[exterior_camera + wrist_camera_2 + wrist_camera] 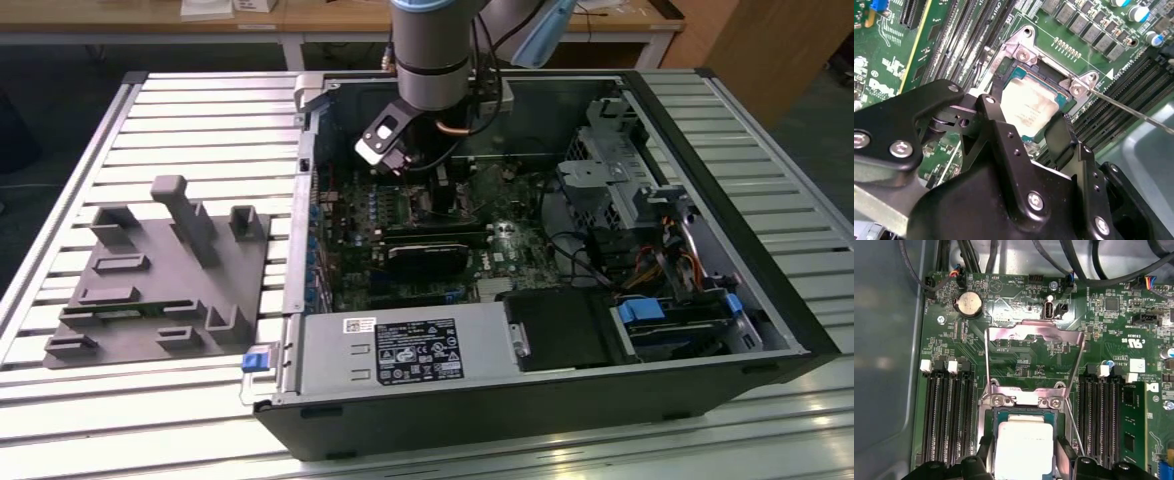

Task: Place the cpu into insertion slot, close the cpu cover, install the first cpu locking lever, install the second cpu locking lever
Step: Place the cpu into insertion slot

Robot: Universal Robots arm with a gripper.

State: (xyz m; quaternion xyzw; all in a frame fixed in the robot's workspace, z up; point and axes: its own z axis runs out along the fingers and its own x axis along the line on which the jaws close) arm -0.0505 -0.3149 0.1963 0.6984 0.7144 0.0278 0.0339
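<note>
The slatted metal desk (174, 130) carries an open computer case (534, 400) lying on its side, with the arm reaching down into it. Inside lies the green motherboard (1014, 365), and the insertion slot (1050, 76) sits on it between the banks of long black memory slots. The end effector (1028, 117) hangs directly over the insertion slot, open over the cpu (1024, 440), one finger beside each of two opposite edges. The cpu rests in the insertion slot. The cpu cover (1034, 334) is swung up off the insertion slot. A thin wire locking lever (1134, 111) slants away from the insertion slot's corner.
</note>
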